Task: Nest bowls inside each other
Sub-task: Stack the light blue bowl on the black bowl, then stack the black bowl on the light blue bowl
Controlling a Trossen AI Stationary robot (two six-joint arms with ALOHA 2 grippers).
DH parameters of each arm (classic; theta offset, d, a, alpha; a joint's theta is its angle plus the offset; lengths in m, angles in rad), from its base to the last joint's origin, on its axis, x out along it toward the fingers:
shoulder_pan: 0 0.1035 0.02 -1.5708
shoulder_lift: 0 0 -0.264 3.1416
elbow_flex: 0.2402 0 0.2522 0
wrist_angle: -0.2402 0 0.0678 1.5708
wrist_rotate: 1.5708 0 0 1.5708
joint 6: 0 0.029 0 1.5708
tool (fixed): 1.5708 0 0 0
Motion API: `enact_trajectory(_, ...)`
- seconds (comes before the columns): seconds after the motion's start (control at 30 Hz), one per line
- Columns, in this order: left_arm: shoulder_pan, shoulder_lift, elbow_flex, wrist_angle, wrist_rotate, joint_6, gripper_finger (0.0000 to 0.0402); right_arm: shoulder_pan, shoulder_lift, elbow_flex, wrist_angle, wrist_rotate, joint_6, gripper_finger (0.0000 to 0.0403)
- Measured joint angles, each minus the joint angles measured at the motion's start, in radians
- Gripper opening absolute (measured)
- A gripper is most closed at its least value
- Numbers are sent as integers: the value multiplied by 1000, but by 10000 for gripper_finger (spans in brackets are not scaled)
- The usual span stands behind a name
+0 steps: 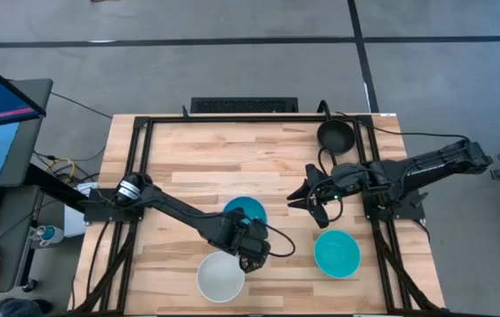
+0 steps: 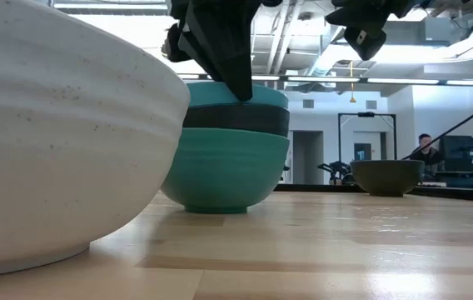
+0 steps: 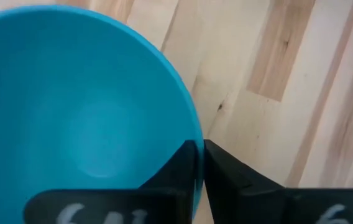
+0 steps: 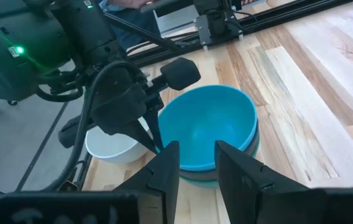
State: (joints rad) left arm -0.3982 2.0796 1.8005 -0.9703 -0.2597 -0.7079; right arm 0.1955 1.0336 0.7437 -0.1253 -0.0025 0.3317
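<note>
1. Bowls lay spread across my wooden table (image 1: 180, 158); a white bowl (image 1: 221, 276) sat nearest the front edge, left of centre.
2. My left gripper (image 1: 252, 255) pinched the rim of a bright cyan bowl (image 1: 245, 211), topmost of a three-bowl stack over black and teal.
3. My right gripper (image 1: 313, 209) hovered unclenched and empty between a second cyan bowl (image 1: 336, 253) and a lone black bowl (image 1: 335, 135).

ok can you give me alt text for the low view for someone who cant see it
Seen from table height, the left gripper comes down from above, shut on the rim of a cyan bowl that tops a stack with a black bowl and a teal bowl. A white bowl looms close at left; a dark bowl sits farther right.
</note>
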Motion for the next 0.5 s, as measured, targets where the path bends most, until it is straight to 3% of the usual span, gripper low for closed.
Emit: enact_trajectory(0.5,33,0,93,-13,3,18,106,45,0,0,1,-27,-20,124)
